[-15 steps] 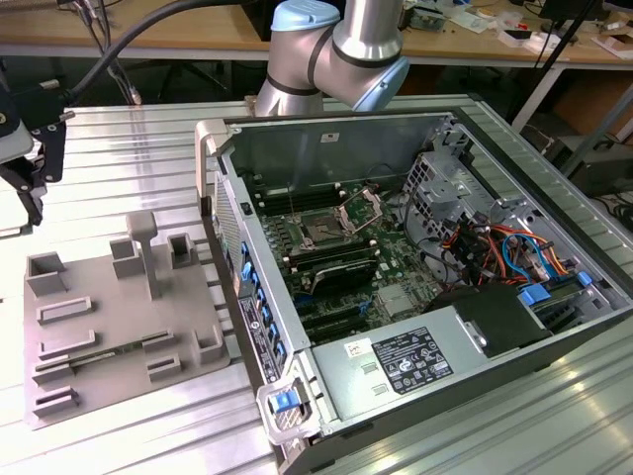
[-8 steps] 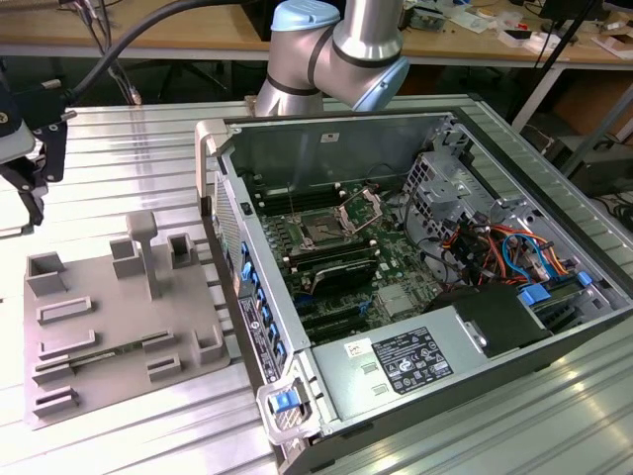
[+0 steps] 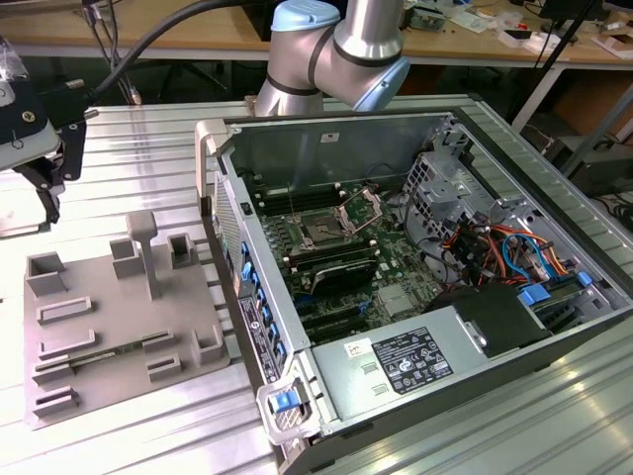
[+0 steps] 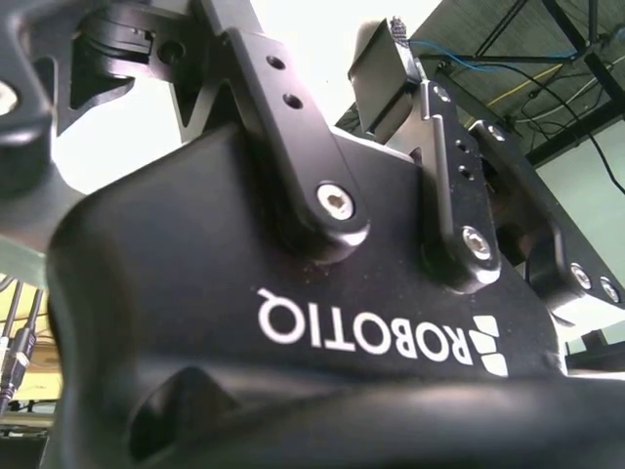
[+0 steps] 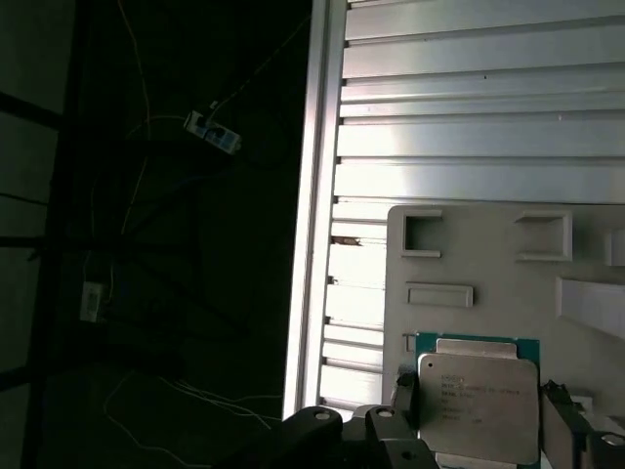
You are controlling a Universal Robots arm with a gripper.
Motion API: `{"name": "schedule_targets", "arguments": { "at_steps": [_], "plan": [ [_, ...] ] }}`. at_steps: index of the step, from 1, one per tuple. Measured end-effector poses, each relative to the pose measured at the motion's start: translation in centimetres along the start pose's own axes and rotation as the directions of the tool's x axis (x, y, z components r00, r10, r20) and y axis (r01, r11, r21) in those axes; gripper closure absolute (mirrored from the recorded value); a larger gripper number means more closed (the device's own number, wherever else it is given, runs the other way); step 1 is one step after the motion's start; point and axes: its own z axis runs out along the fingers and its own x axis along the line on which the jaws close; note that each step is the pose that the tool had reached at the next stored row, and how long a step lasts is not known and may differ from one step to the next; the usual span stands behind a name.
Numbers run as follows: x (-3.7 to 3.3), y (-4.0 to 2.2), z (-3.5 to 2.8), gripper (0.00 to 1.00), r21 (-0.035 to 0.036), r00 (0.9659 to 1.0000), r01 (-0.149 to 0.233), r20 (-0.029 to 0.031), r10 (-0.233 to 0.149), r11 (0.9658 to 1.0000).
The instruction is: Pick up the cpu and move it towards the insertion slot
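**Cpu clamped above the grey tray, slot well apart**

The gripper point(image 3: 42, 193) hangs above the grey tray point(image 3: 119, 327), and its fingers point(image 5: 404, 399) press on opposite edges of the cpu point(image 5: 479, 401), so it appears to grip the chip. The insertion slot point(image 3: 324, 235) lies well apart from the tray, inside the open computer case point(image 3: 213, 178) beside it. The edge-only hold may let the chip tilt or slip, and a low carry could strike the case wall nearest the tray. There is white lettering point(image 4: 371, 332) on the gripper body, faint print on the cpu top, and a printed label point(image 3: 410, 358) on the power supply.

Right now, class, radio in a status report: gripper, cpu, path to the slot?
Status: gripper shut on cpu. The cpu is raised over grey tray, well short of insertion slot. The case wall stands between.
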Motion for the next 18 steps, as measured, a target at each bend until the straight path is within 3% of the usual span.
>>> {"name": "schedule_targets", "arguments": {
  "at_steps": [18],
  "plan": [
    [-2.77,-0.23,-0.01,0.45,0.0000,1.0000,0.000,0.0000,0.000,1.0000]
  ]
}}
